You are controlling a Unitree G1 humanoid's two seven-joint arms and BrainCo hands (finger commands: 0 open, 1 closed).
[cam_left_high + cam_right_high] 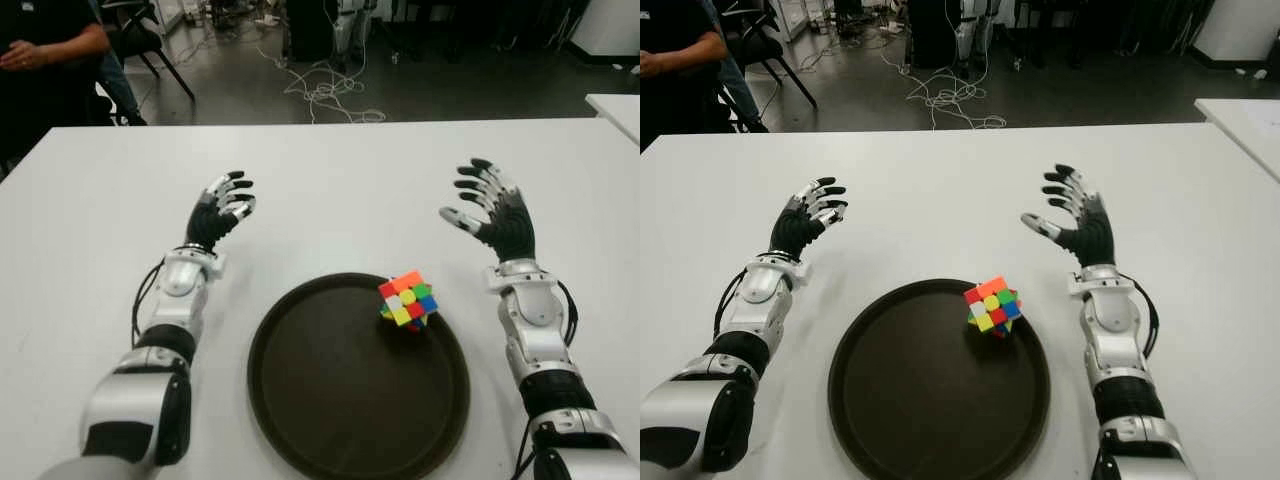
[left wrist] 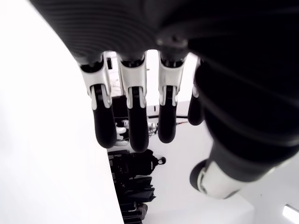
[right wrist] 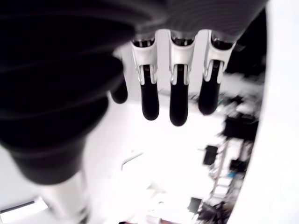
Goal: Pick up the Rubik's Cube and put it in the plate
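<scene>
The cube (image 1: 407, 300) sits inside the plate (image 1: 330, 400), a dark round tray in the lower middle of the frame, close to the plate's upper right rim. It has no long axis (all sides are alike); it stands tilted, one corner pointing toward the bottom of the frame, with a face of mixed colours uppermost and white, yellow, red, green and blue squares on the sides facing the camera.

The right hand (image 1: 495, 210) shows at the right of the frame, above and to the right of the plate, over the white table (image 1: 330, 190). Its fingers are spread apart, thumb held out toward the centre, and it holds nothing; its wrist view shows straight fingers (image 3: 179, 100) with an empty gap to the thumb.

The left hand (image 1: 220, 208) shows at the left of the frame, up and left of the plate, fingers loosely extended and empty.

A person's arm (image 1: 50, 45) appears at the upper left corner, and cables (image 1: 325, 90) lie on the floor beyond the table's far edge.
</scene>
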